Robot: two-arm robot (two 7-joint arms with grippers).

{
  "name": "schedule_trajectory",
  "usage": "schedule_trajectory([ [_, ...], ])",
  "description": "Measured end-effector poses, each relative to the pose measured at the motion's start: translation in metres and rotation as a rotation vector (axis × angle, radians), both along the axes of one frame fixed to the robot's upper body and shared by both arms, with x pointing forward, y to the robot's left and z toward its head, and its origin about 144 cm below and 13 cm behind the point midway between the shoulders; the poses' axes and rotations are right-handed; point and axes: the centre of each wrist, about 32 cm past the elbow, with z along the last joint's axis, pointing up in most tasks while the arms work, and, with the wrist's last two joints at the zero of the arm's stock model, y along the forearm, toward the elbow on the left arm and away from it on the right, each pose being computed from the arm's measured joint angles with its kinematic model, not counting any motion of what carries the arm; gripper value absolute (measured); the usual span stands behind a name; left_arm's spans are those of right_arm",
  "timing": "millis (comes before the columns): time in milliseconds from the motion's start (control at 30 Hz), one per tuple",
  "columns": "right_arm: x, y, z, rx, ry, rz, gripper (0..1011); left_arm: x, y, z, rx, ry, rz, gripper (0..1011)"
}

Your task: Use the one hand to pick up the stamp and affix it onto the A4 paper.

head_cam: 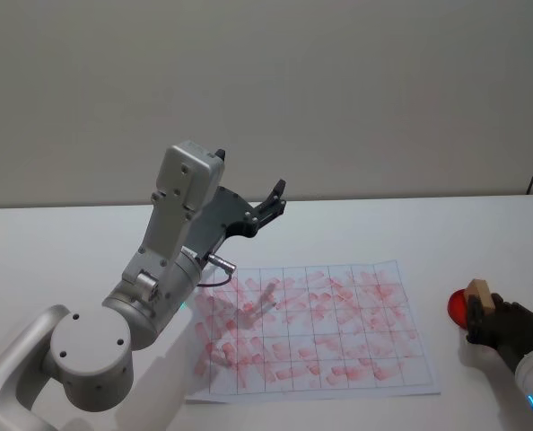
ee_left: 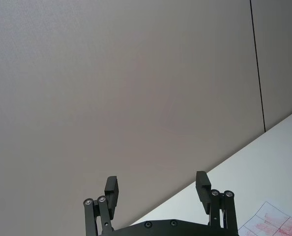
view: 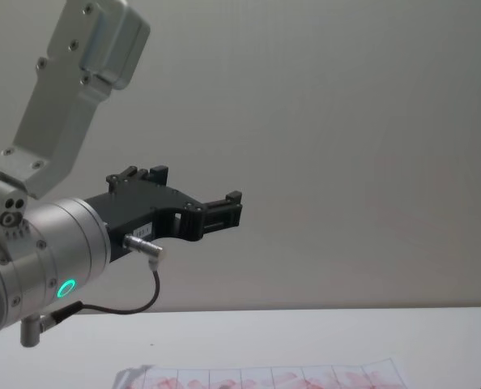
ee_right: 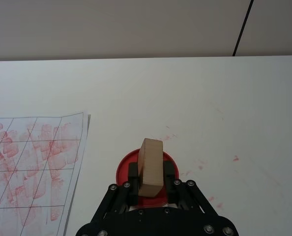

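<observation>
Wooden stamp (ee_right: 151, 157) sits pinched in our right end effector (head_cam: 491, 321) over the red ink pad (head_cam: 457, 307). The A4 paper (head_cam: 320, 332) lies leftward on the table (head_cam: 410, 233), nearest this arm. Beyond, our left end effector (ee_left: 157, 189) hangs spread.

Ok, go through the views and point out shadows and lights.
Head view: the left tool hangs raised, with a soft shadow on the A4 paper beneath it. Right wrist view: even light on the stamp held in the right tool. Chest view: a green lamp glows on the left arm.
</observation>
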Motion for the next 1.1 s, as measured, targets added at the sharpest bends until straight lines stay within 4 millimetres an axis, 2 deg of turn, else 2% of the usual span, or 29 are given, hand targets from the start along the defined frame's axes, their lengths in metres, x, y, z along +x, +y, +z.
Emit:
schedule_trajectory([
  [167,0.0,0.0,0.0,-0.001,0.002,0.001,214,0.0,0.0,0.0,0.0,0.0,0.0,1001],
  [700,0.006,-0.001,0.01,-0.027,-0.073,0.062,216,0.0,0.0,0.0,0.0,0.0,0.0,1001],
  [1100,0.024,0.001,0.027,-0.014,-0.152,0.204,216,0.0,0.0,0.0,0.0,0.0,0.0,1001],
])
